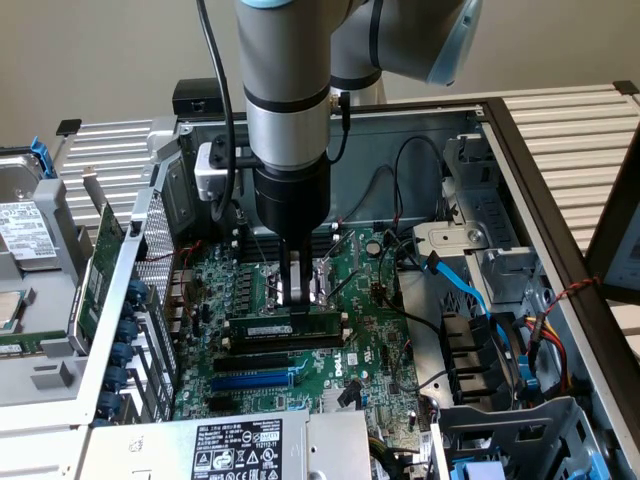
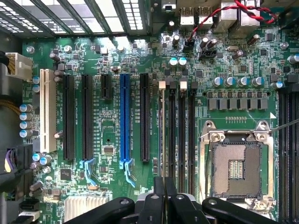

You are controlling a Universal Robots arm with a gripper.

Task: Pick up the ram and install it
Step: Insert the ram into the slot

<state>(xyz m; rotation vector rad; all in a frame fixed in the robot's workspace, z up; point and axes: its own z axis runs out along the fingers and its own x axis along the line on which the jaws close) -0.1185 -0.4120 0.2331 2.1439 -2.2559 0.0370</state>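
Green ram (image 1: 285, 328): stands on its long edge, level, directly beneath the tool and lined up along a black memory slot; whether it is pressed fully home I cannot tell.
Tool (image 1: 296, 300): points straight down into the open case and is clamped on the ram's upper edge, near the middle of its length.
Fingers (image 2: 159, 193): black and drawn almost together, with room for no more than the thin stick between them.
Motherboard (image 1: 375, 335): green, lying flat on the case floor under the tool.
Processor socket (image 2: 235, 163): bare and metal-framed, just beside the tool, past the memory slots.
Blue slot (image 2: 124, 116): long, parallel to the ram, near the tool on the side away from the socket, with black slots on either side.
Case (image 1: 520, 150): grey metal, lid off, walls well apart from the tool.
Blue cable (image 1: 465, 285): curves down well away from the tool, toward the exterior view's right.
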